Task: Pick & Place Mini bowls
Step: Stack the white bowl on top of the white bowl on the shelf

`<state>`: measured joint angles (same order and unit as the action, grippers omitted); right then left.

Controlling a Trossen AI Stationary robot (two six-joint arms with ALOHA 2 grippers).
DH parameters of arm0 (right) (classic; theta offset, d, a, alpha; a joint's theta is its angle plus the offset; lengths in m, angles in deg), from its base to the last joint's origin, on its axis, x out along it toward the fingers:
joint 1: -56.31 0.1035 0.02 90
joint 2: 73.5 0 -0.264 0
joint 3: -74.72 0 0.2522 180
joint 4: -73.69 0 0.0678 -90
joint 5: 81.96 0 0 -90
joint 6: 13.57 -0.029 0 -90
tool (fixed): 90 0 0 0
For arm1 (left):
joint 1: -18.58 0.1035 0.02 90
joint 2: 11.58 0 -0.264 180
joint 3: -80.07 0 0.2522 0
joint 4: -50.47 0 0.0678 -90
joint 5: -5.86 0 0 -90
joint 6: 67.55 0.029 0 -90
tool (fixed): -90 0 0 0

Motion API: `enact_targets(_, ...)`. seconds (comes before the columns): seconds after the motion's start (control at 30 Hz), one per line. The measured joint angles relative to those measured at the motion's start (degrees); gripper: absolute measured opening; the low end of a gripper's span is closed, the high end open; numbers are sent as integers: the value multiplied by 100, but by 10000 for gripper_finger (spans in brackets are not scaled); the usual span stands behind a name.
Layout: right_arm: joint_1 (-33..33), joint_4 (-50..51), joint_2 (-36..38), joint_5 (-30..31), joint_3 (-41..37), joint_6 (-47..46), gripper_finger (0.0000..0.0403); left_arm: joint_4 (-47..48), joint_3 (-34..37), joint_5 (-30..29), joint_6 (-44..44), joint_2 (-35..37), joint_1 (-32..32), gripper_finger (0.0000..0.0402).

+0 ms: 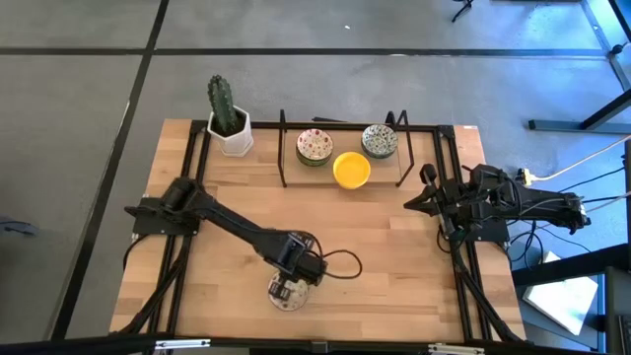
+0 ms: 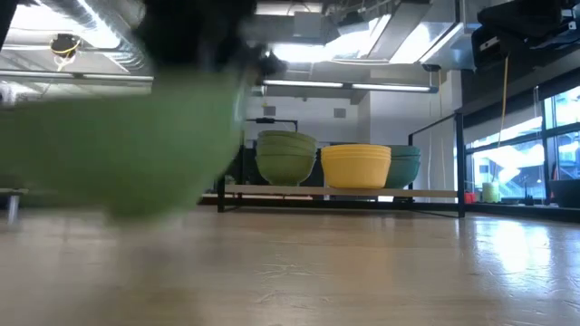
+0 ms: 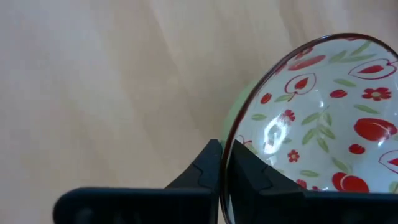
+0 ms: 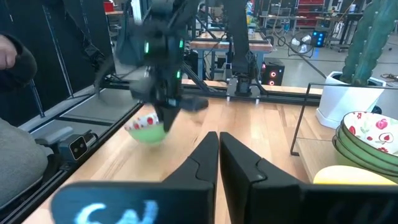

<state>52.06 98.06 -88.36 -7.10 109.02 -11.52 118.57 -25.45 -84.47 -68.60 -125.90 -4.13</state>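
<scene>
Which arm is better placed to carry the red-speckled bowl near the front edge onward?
Left. Its hand is already shut on the rim of the red-speckled bowl near the table's front edge. The right hand waits shut and holding nothing at the right side, beside the rack holding the bowl stacks.

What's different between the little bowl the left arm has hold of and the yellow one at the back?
The held bowl is white inside with red flowers and green leaves, and green outside; the yellow bowl is plain yellow. The held bowl sits near the table's front edge, its rim pinched by the left tool; the yellow bowl sits on the rack at the back, untouched, on top of a stack. The right tool waits shut, at the table's right. Both bowls are small, round and shallow.
</scene>
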Motion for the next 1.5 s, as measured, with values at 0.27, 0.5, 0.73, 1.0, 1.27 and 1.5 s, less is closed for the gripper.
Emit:
enact_targets(0.27, 0, 4, -1, -2, 0, 2, 17, -53, 523, -698, 296, 1725, 121, 7)
enact_targets(0.5, 0, -34, -1, 2, -80, 9, 17, -1501, 3056, -395, 61, 4024, 668, 7)
enact_targets(0.73, 0, -207, -1, 9, -122, 13, 17, -3924, 5845, -492, -1178, 5915, 1281, 6)
enact_targets(1.0, 0, -369, -38, 11, -122, 92, 17, -4400, 6771, -523, -1561, 6333, 1313, 6)
enact_targets(1.27, 0, -354, -40, 11, -122, 138, 17, -4833, 5736, -925, -1055, 5865, 1496, 6)
enact_targets(1.5, 0, -350, -40, 9, -122, 119, 17, -3044, 3191, -1976, -432, 4733, 2166, 7)
